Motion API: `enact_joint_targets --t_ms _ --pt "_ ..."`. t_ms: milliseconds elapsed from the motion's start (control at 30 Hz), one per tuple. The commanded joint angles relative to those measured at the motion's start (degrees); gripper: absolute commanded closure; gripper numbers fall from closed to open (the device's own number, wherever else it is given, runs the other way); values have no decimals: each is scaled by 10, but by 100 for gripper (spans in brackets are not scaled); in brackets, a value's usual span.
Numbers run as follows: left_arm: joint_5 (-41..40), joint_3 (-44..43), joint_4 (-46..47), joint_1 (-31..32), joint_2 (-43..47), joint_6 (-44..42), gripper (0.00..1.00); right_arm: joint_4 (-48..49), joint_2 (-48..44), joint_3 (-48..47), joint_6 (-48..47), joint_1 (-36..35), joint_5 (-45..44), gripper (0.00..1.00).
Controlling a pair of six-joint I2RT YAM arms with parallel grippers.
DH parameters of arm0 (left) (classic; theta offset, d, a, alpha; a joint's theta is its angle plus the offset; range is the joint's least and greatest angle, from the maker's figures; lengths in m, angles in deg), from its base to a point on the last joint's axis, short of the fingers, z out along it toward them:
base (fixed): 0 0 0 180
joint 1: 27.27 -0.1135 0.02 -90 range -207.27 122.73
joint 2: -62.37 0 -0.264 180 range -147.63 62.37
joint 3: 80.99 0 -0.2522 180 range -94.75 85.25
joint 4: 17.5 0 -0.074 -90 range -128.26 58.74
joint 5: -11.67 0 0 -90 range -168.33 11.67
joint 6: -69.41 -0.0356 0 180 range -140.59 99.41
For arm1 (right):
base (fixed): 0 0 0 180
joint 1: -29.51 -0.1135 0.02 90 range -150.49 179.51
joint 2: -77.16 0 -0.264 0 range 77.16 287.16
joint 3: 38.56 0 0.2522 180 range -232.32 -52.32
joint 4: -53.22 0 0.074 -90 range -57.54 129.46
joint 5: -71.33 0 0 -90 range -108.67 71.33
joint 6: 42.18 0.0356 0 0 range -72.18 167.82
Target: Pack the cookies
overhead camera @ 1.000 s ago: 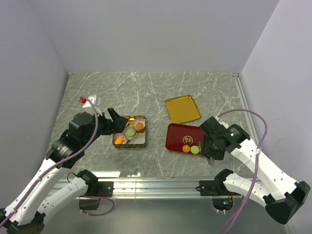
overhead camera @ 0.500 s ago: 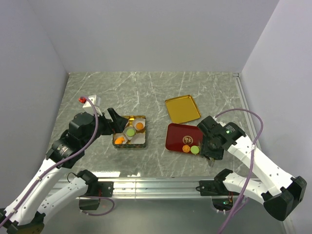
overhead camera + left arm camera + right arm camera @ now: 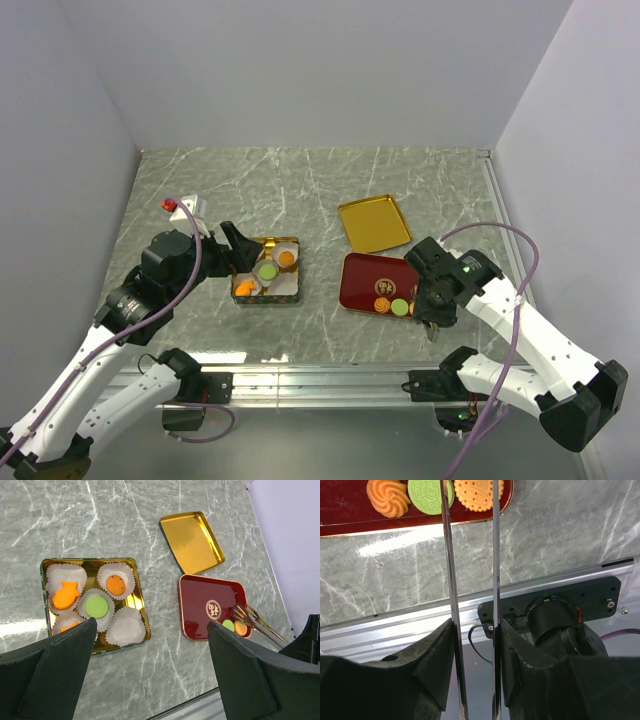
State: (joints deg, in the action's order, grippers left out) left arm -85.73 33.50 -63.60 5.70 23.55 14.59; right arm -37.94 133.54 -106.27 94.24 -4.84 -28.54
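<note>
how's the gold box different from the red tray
The gold box is gold inside; the red tray is dark red with a gold emblem. In the gold box the cookies sit in white paper cups; on the red tray three lie bare along the near edge. Tongs reach over the red tray, not the gold box. Both are shallow, round-cornered rectangles lying flat on the table.

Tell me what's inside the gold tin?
Inside the tin, five paper cups show: fish-shaped orange cookie, round orange cookie, green cookie, part-hidden orange cookie, one empty cup. A finger of the left gripper covers one corner.
</note>
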Motion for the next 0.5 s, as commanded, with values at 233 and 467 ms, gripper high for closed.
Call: enact_joint_targets --t_ms 233,467 --pt "-7 -6 13 -2 2 -5 0 -2 72 -115 -38 6 -11 64" --pt "-16 -13 3 -2 8 -9 1 9 149 -220 -61 2 13 69"
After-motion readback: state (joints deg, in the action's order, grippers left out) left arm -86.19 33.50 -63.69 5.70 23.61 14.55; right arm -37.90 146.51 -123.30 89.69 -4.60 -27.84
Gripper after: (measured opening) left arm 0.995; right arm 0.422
